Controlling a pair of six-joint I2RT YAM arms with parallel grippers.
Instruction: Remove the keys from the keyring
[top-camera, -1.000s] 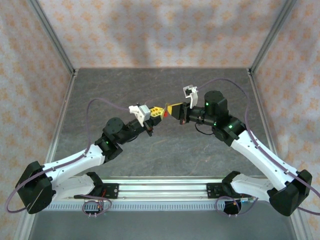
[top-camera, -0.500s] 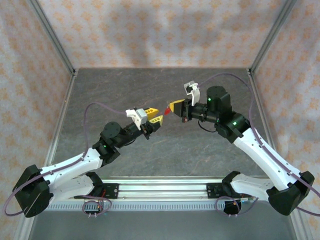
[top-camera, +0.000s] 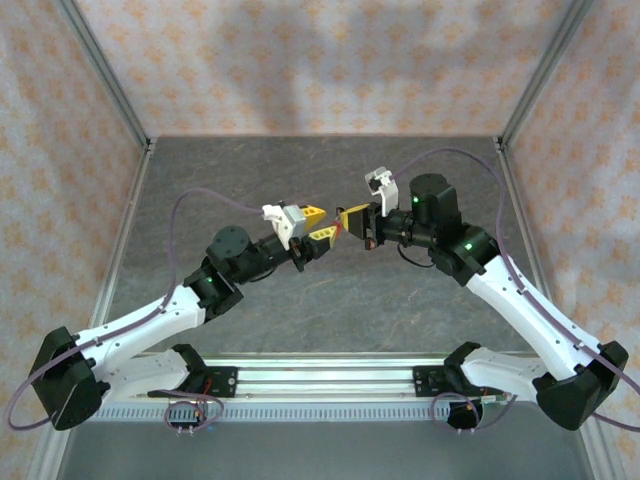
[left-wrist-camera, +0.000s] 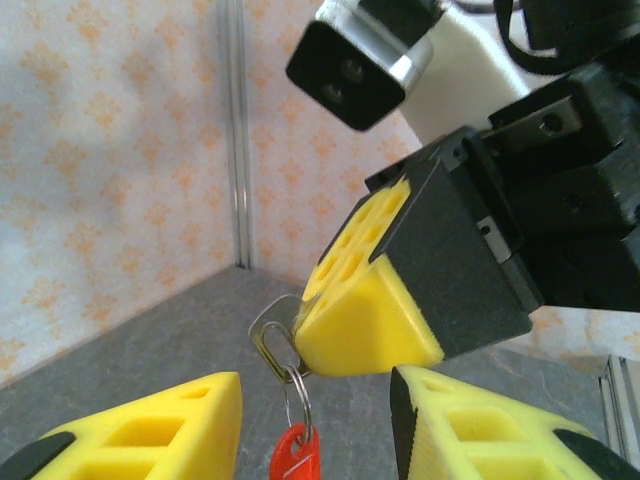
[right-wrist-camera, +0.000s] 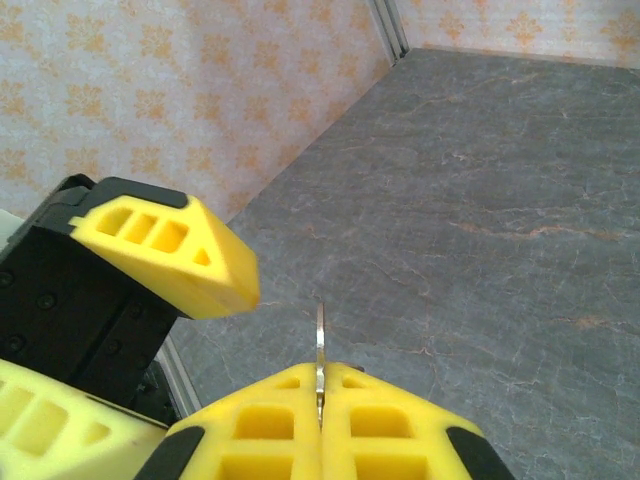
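My right gripper is shut on a flat silver key, held edge-on between its yellow pads above the table. In the left wrist view the key sticks out of the right gripper, and a thin keyring hangs from its slot with a red tag on it. My left gripper is open, with one yellow finger on each side of the hanging ring and tag and touching neither. From above, the left gripper and right gripper meet nearly tip to tip over the table's middle.
The dark grey stone-patterned table lies below both grippers, enclosed by patterned walls with metal corner posts. Purple cables loop off both arms. A metal rail runs along the near edge.
The left gripper opened, drew back toward the lower left, then came forward again to the right gripper. The right gripper stayed shut on the key, shifting only slightly.
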